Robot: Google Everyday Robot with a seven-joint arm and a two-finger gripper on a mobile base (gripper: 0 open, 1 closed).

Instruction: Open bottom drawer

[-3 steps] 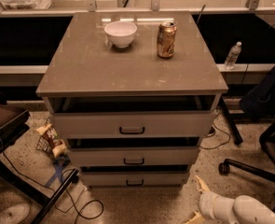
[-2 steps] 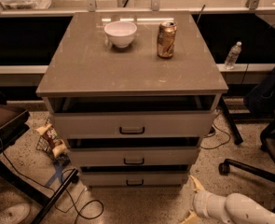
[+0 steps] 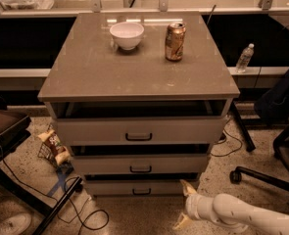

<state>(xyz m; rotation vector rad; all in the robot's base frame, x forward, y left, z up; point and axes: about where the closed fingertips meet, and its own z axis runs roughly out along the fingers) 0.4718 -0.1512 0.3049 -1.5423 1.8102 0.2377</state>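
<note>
Camera view. Compared with the earlier frames, the gripper had shifted left toward the cabinet, its pale arm reaching farther in from the lower right corner. The jaws stood wide apart and held nothing. The bottom drawer lay just left of the upper fingertip, its small dark handle farther left of the jaws; whether fingertip and drawer front touched could not be told. The drawer fronts stepped outward toward the top. Above the jaws, a white bowl and a soda can stood on the cabinet top. The arm was cut off by the frame edge; shadow hid the drawer interiors.
</note>
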